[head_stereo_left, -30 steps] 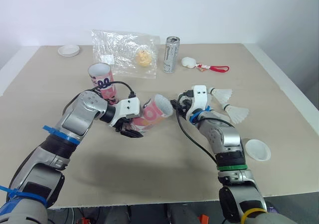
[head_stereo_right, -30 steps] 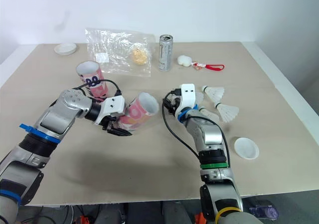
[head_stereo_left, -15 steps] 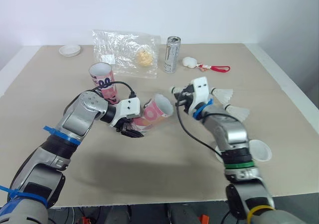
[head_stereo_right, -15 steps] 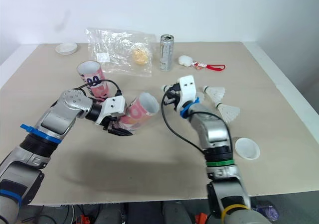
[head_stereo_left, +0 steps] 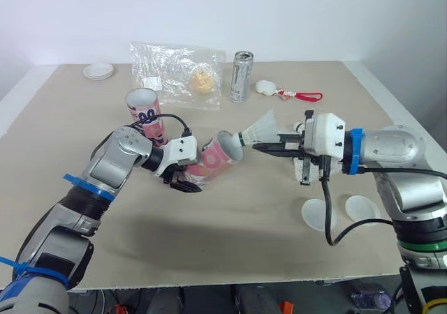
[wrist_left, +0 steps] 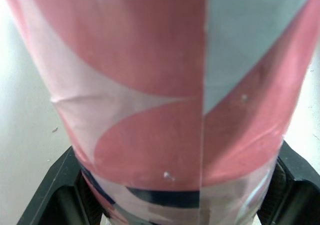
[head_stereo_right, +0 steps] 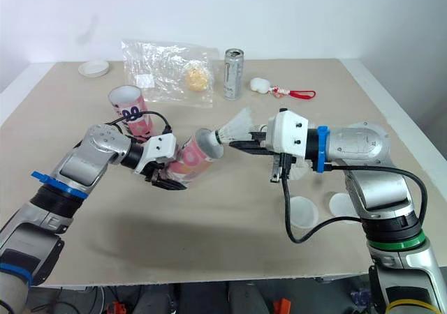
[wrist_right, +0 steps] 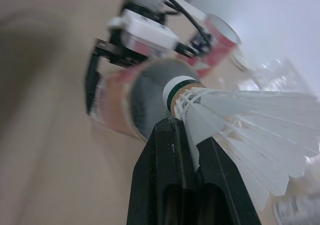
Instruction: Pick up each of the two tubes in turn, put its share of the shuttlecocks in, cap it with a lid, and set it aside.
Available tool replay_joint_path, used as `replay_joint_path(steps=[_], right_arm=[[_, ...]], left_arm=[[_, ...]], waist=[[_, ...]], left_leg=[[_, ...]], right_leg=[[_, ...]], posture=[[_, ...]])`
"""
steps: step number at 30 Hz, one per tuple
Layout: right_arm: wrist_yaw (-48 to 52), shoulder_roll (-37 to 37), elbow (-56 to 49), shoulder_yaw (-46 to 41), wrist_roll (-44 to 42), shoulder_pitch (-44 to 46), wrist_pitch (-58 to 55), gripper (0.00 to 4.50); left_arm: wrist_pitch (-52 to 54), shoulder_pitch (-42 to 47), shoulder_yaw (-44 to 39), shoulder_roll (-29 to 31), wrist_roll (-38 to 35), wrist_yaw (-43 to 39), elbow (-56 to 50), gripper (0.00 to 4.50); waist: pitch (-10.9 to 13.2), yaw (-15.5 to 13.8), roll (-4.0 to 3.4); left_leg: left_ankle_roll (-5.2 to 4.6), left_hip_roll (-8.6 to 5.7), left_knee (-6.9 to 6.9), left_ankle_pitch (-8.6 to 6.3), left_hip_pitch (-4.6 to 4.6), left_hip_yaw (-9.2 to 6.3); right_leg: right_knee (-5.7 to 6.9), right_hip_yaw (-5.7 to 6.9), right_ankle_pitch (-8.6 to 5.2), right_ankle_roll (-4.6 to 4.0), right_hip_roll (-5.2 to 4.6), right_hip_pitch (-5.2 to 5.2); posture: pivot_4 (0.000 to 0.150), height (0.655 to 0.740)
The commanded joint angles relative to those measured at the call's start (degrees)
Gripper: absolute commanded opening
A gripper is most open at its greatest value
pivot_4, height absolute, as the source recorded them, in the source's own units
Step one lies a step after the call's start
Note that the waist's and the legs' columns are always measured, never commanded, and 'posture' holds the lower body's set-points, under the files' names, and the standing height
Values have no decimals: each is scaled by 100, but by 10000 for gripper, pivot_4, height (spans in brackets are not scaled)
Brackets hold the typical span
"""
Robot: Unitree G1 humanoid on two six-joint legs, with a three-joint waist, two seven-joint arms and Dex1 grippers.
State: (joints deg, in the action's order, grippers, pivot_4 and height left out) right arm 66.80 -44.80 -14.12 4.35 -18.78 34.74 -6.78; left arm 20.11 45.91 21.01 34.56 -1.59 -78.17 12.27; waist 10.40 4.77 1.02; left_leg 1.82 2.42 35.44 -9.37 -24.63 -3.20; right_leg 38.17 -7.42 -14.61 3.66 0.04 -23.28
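1. Head view: the left hand (head_stereo_left: 183,179) clamps a tilted tube (head_stereo_left: 218,156) over the worktop (head_stereo_left: 230,248); the right hand (head_stereo_left: 257,146) pinches a shuttlecock (head_stereo_left: 259,128), cork at the tube's mouth.
2. Left wrist: fingers (wrist_left: 47,195) press the tube's sides.
3. Right wrist: the cork should enter centred, along the tube's axis.

The tilted tube (wrist_left: 165,110) is pink-red with pale pink curves, a grey-blue wedge and a dark blue band near the black left claw (head_stereo_left: 184,183). The upright tube (head_stereo_left: 143,111) is pink with white patches and dark print. The shuttlecock (wrist_right: 240,115) has white feathers and a pale cork ringed in green, pinched in the black right claw (wrist_right: 176,130). The table (head_stereo_left: 230,223) is beige, the can (head_stereo_left: 241,77) silver, the lid (head_stereo_left: 318,215) white.
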Motion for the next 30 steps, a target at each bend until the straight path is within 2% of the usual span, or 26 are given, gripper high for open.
replay_joint_path(steps=[1,12,13,14,15,17,19,22,28,30], right_arm=[[190,45,200,151,223,237,400,387],[460,424,1055,707,811,794,1253,387],[479,448,1048,702,762,811,1213,7126],[492,465,1031,688,704,821,1158,11135],[500,479,1010,669,654,827,1112,12711],[530,475,962,602,536,814,1002,23320],[528,431,879,395,240,779,675,30691],[430,289,756,-8,-209,721,100,44645],[-320,44,249,-977,-1135,486,-1418,44645],[-944,-2,-188,-1609,-1662,-1,-2218,44645]], left_arm=[[29,7,142,-21,80,-61,70,32585],[113,-40,127,14,62,-17,-34,32585],[119,-48,127,19,59,-14,-45,32585],[123,-54,127,24,57,-10,-51,32585],[131,-58,127,26,55,-6,-56,32585],[139,-61,127,27,55,1,-62,32585],[137,-65,128,22,55,7,-62,32585],[124,-59,136,5,59,11,-41,32585],[55,-25,163,-20,73,-3,37,32585],[-2,1,178,-40,81,-22,86,32585]], waist=[[1,-18,1],[1,-31,1],[1,-32,1],[1,-31,0],[1,-32,0],[1,-32,0],[1,-32,0],[1,-34,0],[1,-42,0],[0,-51,2]], left_leg=[[0,0,0,0,0,0],[0,-1,-5,0,-2,-2],[0,-1,-5,0,-2,-3],[0,-1,-5,0,-2,-4],[0,0,-5,0,-2,-4],[0,0,-6,0,-1,-5],[0,0,-6,0,-1,-5],[0,-1,-6,0,-3,-5],[0,-1,-5,-1,-3,-8],[0,-1,-6,0,-3,-8]], right_leg=[[0,0,0,0,0,0],[0,2,9,19,0,-2],[0,2,9,19,1,-2],[1,3,9,19,1,-1],[1,3,9,19,1,-1],[2,3,9,19,1,-1],[2,4,9,18,1,-1],[2,3,8,18,0,0],[4,5,8,18,1,0],[3,5,8,17,1,0]], posture=[[1500,7400],[1500,7400],[1500,7400],[1500,7400],[1500,7400],[1500,7400],[1500,7400],[1500,7400],[1500,7400],[1500,7400]])
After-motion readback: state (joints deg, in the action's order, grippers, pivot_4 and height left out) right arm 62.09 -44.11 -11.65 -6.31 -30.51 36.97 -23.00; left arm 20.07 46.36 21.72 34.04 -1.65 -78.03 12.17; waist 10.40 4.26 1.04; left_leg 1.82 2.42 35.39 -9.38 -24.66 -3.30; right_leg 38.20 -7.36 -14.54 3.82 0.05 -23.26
